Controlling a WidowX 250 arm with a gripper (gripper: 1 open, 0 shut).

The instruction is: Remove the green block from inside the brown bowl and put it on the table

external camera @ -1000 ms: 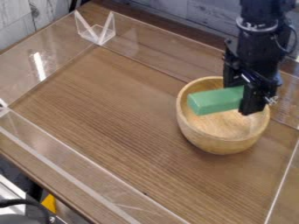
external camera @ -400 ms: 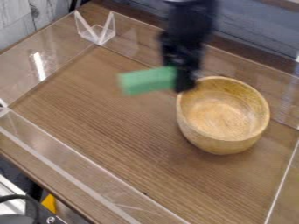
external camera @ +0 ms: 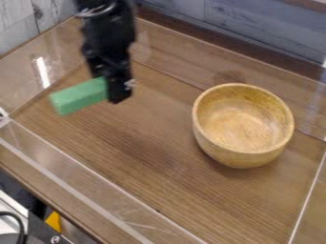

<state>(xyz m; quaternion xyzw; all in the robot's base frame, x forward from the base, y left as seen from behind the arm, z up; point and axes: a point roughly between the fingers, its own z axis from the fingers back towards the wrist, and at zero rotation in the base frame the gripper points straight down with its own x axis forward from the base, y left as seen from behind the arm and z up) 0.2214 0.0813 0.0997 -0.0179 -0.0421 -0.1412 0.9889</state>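
Take the brown bowl as your reference for every position given here. Your gripper is located well apart from the bowl, on the side opposite the bowl's nearer table edge, toward the left part of the view. Its claw is closed on the green block, gripping it near one end; the rest of the block projects away from the bowl, slightly tilted in the view. The block is outside the bowl, above the table; you cannot confirm from this view whether its underside touches the surface. The bowl rests upright on the table, and its visible interior is bare pale wood. The table surface is brown wood grain, with darker streaks running diagonally past the bowl. Between the bowl and the block, the surface is bare. Clear acrylic walls border the table; one section is visible on the far side of the block from the bowl. Beyond the table edge, diagonally down and to the left of the bowl in the view, note the black cable and, nearer the bowl, a small yellow item of uncertain type. The dark arm enters from the top of the view, left of the bowl.
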